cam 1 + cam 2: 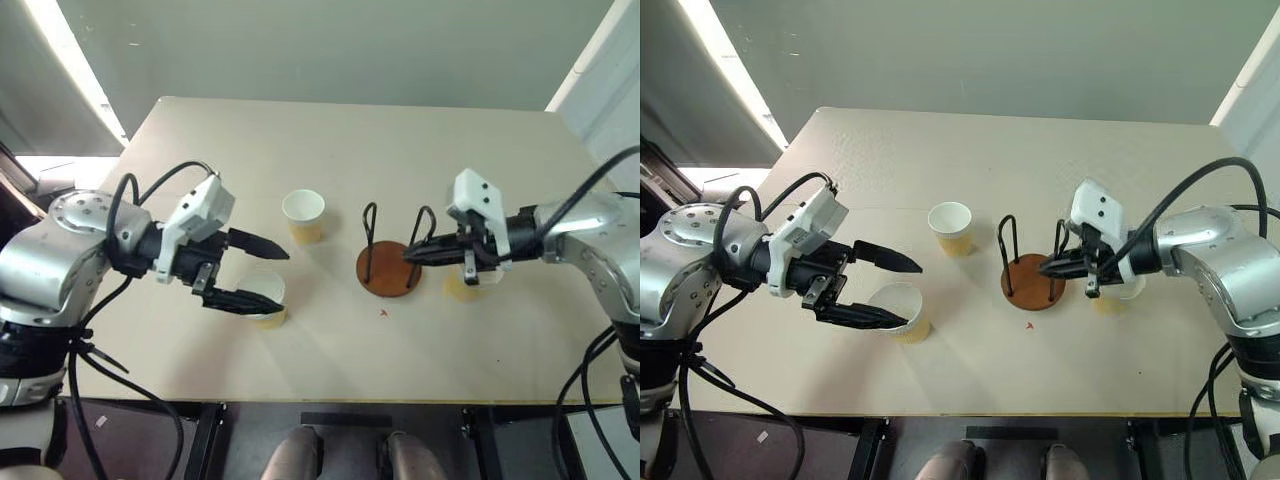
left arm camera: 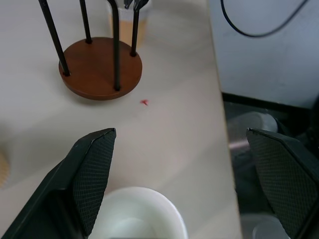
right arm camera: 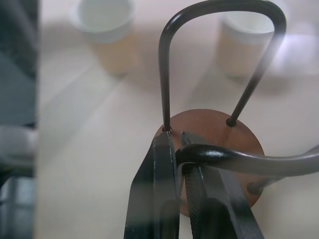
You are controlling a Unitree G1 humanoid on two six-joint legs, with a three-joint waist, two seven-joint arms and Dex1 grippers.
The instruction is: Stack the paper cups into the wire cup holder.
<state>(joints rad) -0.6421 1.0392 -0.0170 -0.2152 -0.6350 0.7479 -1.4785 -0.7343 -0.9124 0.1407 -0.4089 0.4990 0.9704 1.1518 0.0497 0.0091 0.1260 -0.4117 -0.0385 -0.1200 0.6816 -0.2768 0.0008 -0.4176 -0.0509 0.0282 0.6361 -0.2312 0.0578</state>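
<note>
Bench (image 1: 330, 130): pale beige top. Wire cup holder (image 1: 389, 268), reddish-brown disc base, two upright black wire loops, standing near the middle. One paper cup (image 1: 304, 216) upright just left of holder; second (image 1: 899, 311) further left and nearer the front edge; third (image 1: 1116, 297) right of holder. Small red mark (image 1: 384, 313) just in front of holder base.

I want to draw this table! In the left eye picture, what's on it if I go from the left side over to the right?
Left gripper, open over the nearest paper cup → second paper cup → wire cup holder → right gripper, shut by the holder's right loop → third paper cup, partly hidden behind it.
</note>
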